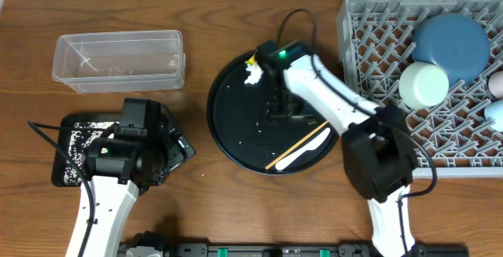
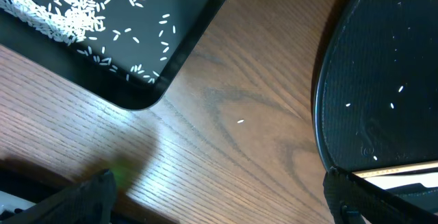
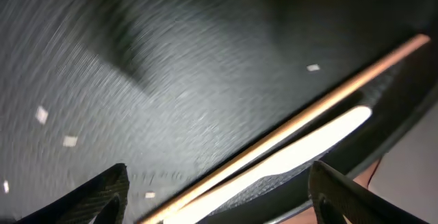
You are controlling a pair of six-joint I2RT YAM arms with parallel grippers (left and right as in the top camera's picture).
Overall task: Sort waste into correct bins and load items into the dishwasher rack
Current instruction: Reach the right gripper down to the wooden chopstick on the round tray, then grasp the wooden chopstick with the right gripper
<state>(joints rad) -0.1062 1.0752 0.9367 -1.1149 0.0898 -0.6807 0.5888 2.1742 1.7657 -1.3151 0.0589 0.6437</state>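
Right tool point(image 3: 219, 195) wide above chopsticks point(image 3: 308, 112) and white spoon point(image 3: 308, 145), left tool point(image 2: 220, 203) wide beside shallow black tray point(image 2: 195, 8)

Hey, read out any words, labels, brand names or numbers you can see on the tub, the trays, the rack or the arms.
None can be read. No print shows on the clear plastic tub, the black rectangular tray, the round black tray or the grey dishwasher rack. The only marks are green lights on the arms, and they are not characters.
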